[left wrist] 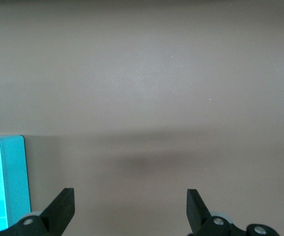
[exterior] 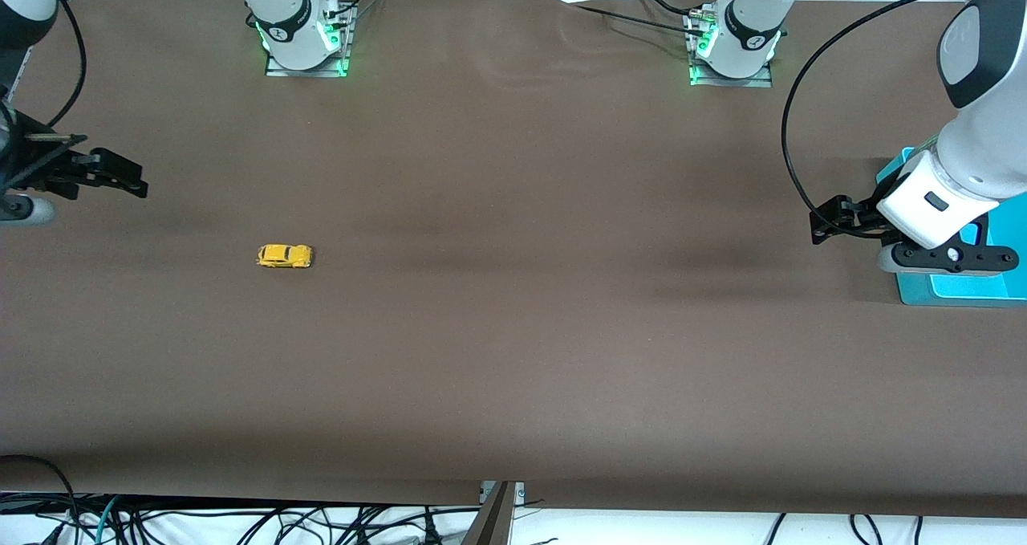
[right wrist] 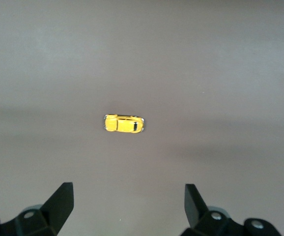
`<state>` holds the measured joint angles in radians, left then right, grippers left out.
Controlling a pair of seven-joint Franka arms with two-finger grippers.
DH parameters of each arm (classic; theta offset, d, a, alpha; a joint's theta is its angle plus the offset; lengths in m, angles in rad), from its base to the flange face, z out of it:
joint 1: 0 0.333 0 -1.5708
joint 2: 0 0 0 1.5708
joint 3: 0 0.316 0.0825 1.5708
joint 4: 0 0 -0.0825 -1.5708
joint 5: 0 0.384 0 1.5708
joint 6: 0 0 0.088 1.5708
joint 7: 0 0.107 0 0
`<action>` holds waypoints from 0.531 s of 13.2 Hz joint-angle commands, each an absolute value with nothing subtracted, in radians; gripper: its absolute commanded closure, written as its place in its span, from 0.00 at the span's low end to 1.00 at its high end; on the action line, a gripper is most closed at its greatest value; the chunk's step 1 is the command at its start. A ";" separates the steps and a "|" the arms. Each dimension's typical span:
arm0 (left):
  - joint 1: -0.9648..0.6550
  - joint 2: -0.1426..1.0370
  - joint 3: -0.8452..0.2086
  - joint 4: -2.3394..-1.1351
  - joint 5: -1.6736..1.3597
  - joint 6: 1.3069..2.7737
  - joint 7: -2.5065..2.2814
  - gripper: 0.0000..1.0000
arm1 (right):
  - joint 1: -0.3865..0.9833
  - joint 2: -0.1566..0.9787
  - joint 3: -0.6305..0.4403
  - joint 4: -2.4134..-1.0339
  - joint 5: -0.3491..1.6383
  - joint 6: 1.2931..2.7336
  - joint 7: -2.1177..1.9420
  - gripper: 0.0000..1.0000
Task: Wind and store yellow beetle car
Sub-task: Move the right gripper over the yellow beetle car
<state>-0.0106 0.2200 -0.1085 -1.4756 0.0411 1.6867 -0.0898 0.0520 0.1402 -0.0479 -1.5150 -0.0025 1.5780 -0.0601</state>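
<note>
The yellow beetle car point(exterior: 284, 256) sits on the brown table toward the right arm's end, on its wheels. It also shows in the right wrist view point(right wrist: 124, 123), some way ahead of the open fingers. My right gripper point(exterior: 120, 177) is open and empty, held up near the table's edge at the right arm's end, apart from the car. My left gripper point(exterior: 828, 220) is open and empty, held up at the left arm's end beside the turquoise box point(exterior: 963, 288). In the left wrist view my left gripper point(left wrist: 130, 209) shows only bare table between its fingers.
The turquoise box stands at the left arm's end of the table, partly hidden by the left arm; its corner shows in the left wrist view point(left wrist: 12, 177). Both arm bases stand along the table's edge farthest from the front camera. Cables hang below the nearest edge.
</note>
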 commanded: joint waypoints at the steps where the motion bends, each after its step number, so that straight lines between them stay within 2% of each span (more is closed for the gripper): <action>1: -0.009 0.238 -0.109 -1.451 0.026 1.675 -0.100 0.00 | 0.095 0.159 -0.048 -1.511 0.014 1.566 -0.072 0.00; 7: -0.005 0.212 -0.106 -1.448 0.031 1.672 -0.101 0.00 | 0.152 0.218 -0.048 -1.509 0.008 1.542 -0.136 0.00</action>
<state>-0.0071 0.2256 -0.1056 -1.4653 0.0411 1.6867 -0.0939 0.1393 0.2079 -0.0432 -1.5166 -0.0013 1.5644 -0.0760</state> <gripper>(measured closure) 0.000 0.000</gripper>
